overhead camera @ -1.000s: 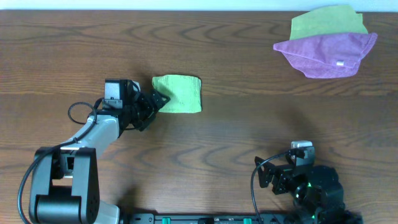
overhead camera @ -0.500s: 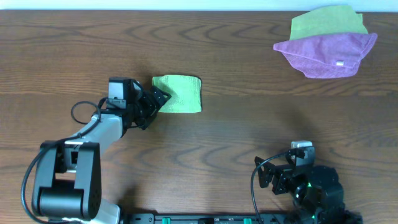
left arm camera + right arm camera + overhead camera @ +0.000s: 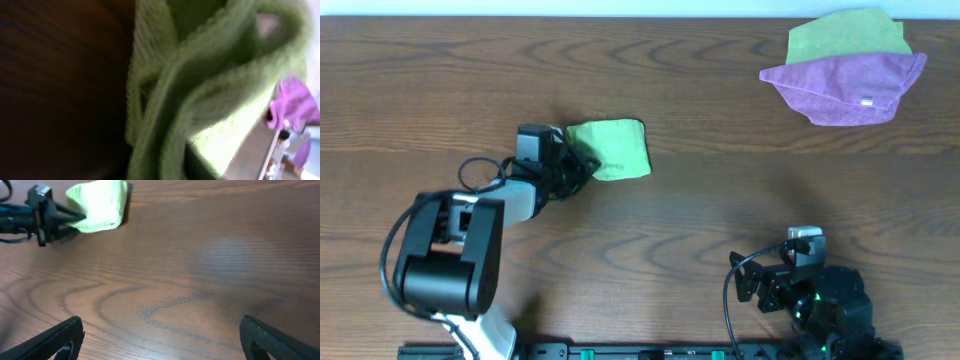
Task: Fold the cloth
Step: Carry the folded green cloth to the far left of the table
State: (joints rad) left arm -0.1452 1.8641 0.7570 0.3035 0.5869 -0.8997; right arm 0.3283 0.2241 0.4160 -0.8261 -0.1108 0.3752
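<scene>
Wood-grain table [image 3: 720,210], dark brown. Right gripper [image 3: 160,330] sits at lower right of the overhead frame, fingers spread wide, holding nothing. Left gripper [image 3: 582,166] is left of centre, pinched on the left edge of the lime-green cloth [image 3: 618,147], a small bunched rectangle on the table there. Far upper right: purple cloth [image 3: 840,85] with white tag [image 3: 868,100], lying over a second green cloth [image 3: 845,35].

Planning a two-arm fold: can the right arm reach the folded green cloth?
Probably, though far: nothing lies between the right fingers and the cloth; the left fingers pinch its left edge.
</scene>
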